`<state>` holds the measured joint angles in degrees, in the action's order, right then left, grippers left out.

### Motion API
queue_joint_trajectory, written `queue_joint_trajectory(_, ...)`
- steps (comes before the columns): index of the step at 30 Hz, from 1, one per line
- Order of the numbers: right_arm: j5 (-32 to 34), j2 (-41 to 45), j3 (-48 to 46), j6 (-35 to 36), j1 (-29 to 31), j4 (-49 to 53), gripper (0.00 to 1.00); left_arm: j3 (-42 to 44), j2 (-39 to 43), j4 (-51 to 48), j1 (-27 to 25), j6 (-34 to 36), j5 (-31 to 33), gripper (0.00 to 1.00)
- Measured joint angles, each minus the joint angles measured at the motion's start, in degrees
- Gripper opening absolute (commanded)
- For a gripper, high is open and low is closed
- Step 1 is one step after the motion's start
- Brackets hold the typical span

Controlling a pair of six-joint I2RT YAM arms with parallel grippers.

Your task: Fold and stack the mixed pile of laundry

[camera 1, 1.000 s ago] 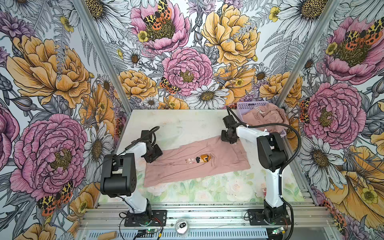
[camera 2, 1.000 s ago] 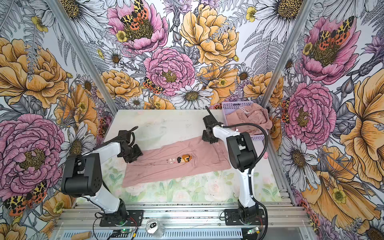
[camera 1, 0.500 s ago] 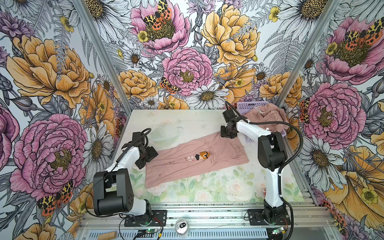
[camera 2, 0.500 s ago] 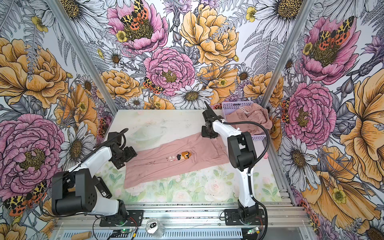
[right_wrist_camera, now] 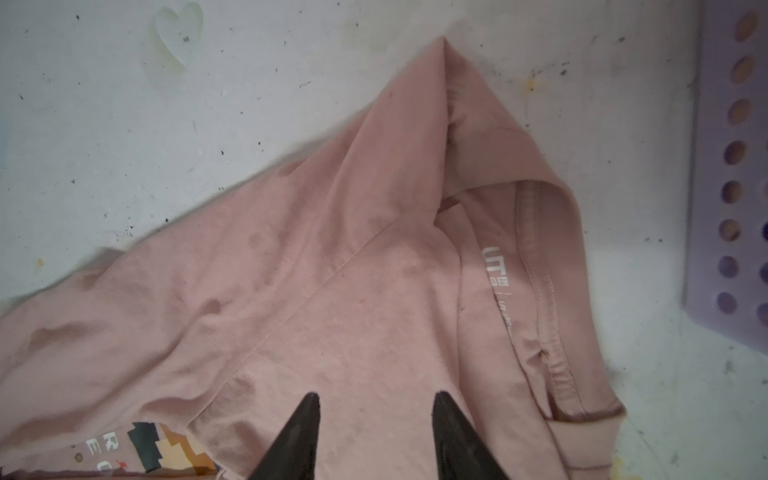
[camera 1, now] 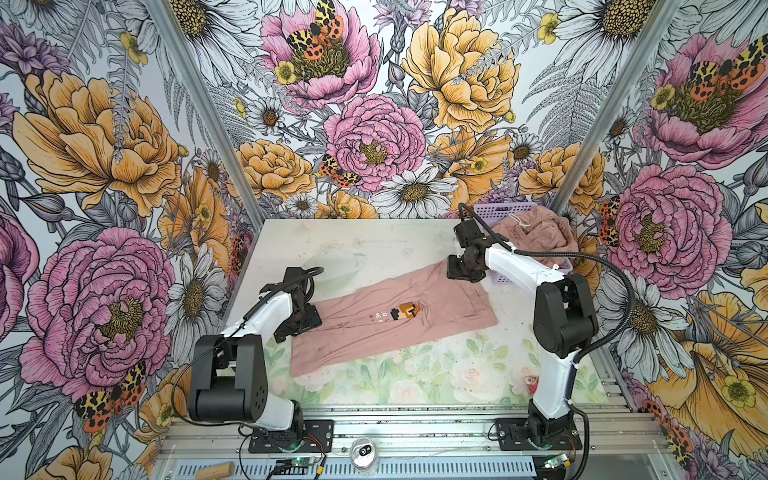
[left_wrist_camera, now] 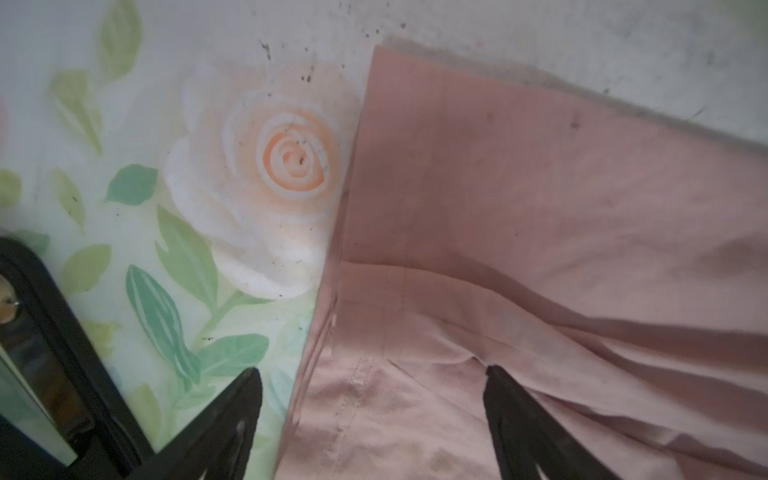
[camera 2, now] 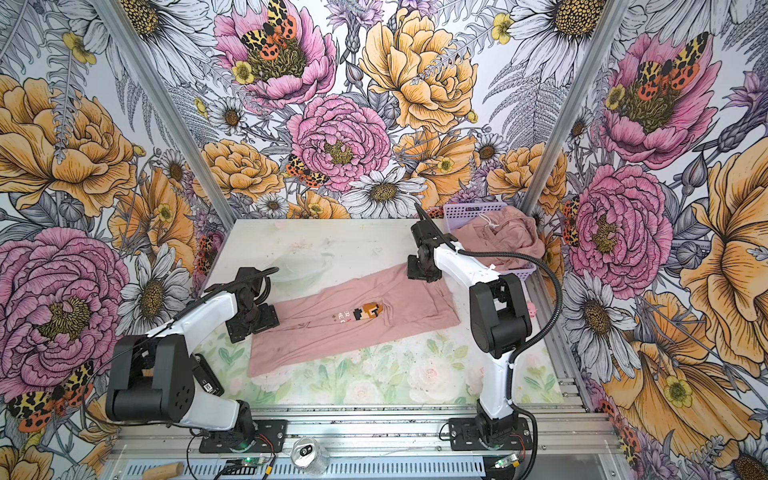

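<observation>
Floral table (camera 1: 374, 249) — pink T-shirt (camera 1: 449, 309) flat, lilac basket (camera 1: 503, 210) far corner.

Floral-mural walls (camera 1: 374, 124) on three sides; rose-print tabletop (camera 1: 415, 386); aluminium corner posts (camera 1: 203, 104).

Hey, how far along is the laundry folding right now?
Done: the T-shirt lies folded into a long strip on the table. In hand: nothing; left gripper and right gripper hang open over its ends. Left: shorter folds, plus the drawstring garment heaped in the basket, then stacking.

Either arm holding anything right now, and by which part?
Nothing held. Left gripper is open over the T-shirt hem; right gripper is open near the collar.
</observation>
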<state>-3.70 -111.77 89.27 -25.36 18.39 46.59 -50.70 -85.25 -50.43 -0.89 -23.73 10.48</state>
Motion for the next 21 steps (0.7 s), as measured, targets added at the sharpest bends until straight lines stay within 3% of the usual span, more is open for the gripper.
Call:
queue_joint_trajectory(9, -0.24, 3.91, -1.05, 0.57, -0.11, 0.39, 0.48, -1.46, -6.56, -0.17, -0.02, 1.99, 0.09, 0.77)
queue_joint_trajectory(14, -0.20, 5.51, -1.05, 0.68, -0.11, 0.37, 0.48, -2.23, -7.85, 0.04, -0.02, 2.86, -2.16, 0.59)
queue_joint_trajectory(18, -0.20, 6.01, -1.05, 0.87, -0.11, 0.37, 0.48, -2.29, -8.17, 0.92, -0.20, 3.06, -4.11, 0.38)
queue_joint_trajectory(21, -0.20, 6.05, -1.05, 0.92, -0.11, 0.37, 0.49, -2.29, -8.26, 1.38, -0.24, 3.13, -5.29, 0.33)
